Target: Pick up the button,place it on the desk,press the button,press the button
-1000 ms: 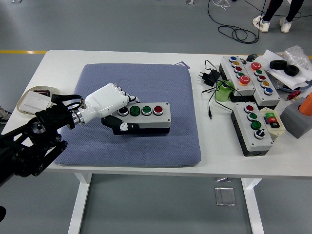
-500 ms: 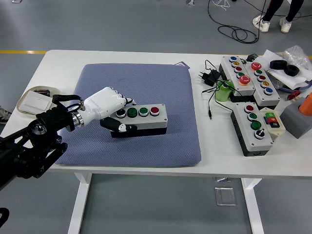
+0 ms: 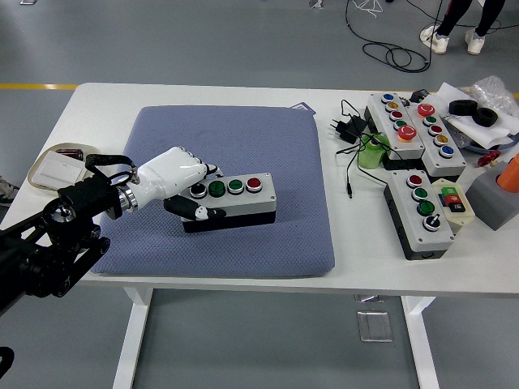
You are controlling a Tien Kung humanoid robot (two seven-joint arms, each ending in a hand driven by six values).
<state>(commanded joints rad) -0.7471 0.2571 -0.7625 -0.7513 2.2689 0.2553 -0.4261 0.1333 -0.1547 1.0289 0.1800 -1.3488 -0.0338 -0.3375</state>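
White left hand (image 3: 173, 176) has its fingers (image 3: 197, 212) closed around the button box (image 3: 229, 203) on the blue pad (image 3: 243, 138)

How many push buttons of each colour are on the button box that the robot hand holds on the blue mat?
On the button box, held by the left hand on the blue mat:
Black buttons: 1
Green buttons: 2
Red buttons: 1
Total: 4

Bright even overhead light, soft faint shadows, sharp focus, slight edge distortion
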